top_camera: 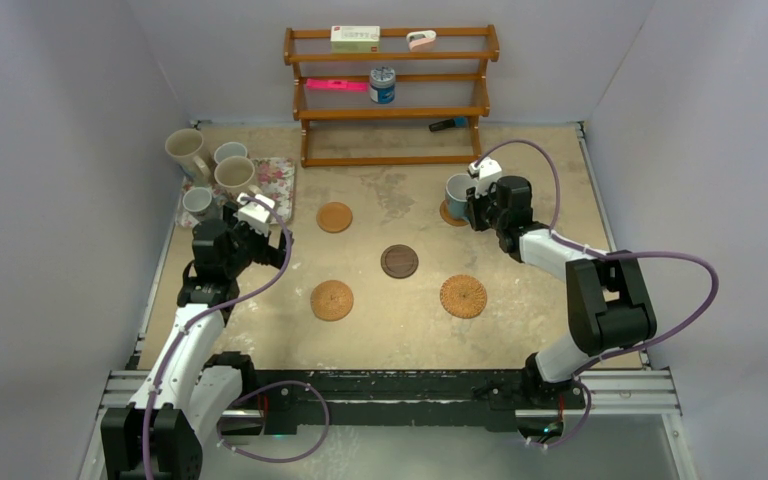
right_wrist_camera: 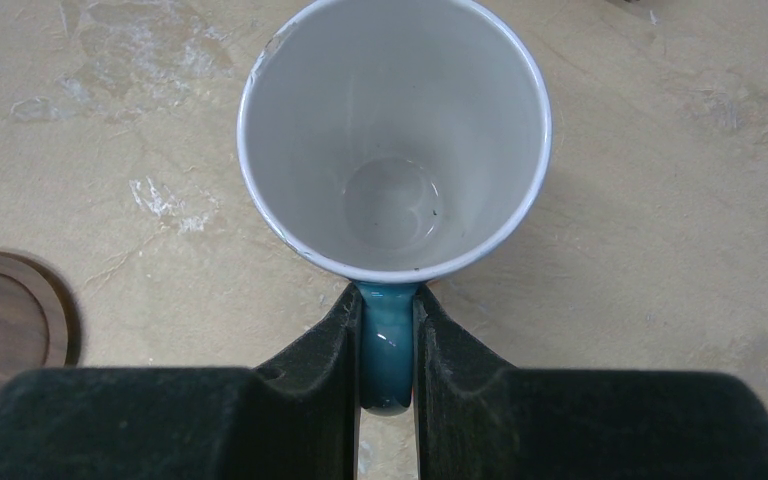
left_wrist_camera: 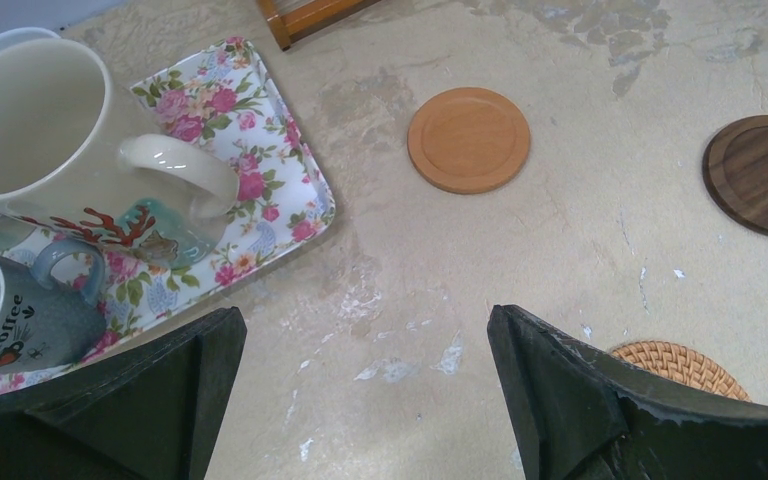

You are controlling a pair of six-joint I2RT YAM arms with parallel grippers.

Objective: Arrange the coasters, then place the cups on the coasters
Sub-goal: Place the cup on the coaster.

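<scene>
- Between the fingers of the right pincer [right_wrist_camera: 385,330] sits the handle [right_wrist_camera: 385,365] of the light-blue cup [right_wrist_camera: 395,140]. The pincer is clenched on it, and the cup stands upright just ahead of the fingertips.
- Under that cup, the overhead view shows a tan coaster [top_camera: 449,215] peeking out on the side away from the pincer. I cannot tell whether the base already rests on it.
- To do this step well, I judge, keep the cup level and centre its base over the disc. Lower until it is seated, then part the jaws and back straight out along the handle's line, so the cup is neither dragged nor tipped.
- Inside, the light-blue cup is empty: a pale wall and floor with a few dark specks.
- The left pincer [left_wrist_camera: 362,330] is released, jaws wide, with nothing between them but bare surface [left_wrist_camera: 440,260].
- Left of that pincer, the floral tray [left_wrist_camera: 290,150] carries a large cream cup [left_wrist_camera: 30,120] and a grey cup [left_wrist_camera: 0,320]. What shows of their insides looks empty.
- Ahead of it lies a smooth tan coaster [left_wrist_camera: 468,139], ahead and to the right a dark brown coaster [left_wrist_camera: 760,175], and just beside its right finger a woven coaster [left_wrist_camera: 680,365]. All three are bare.
</scene>
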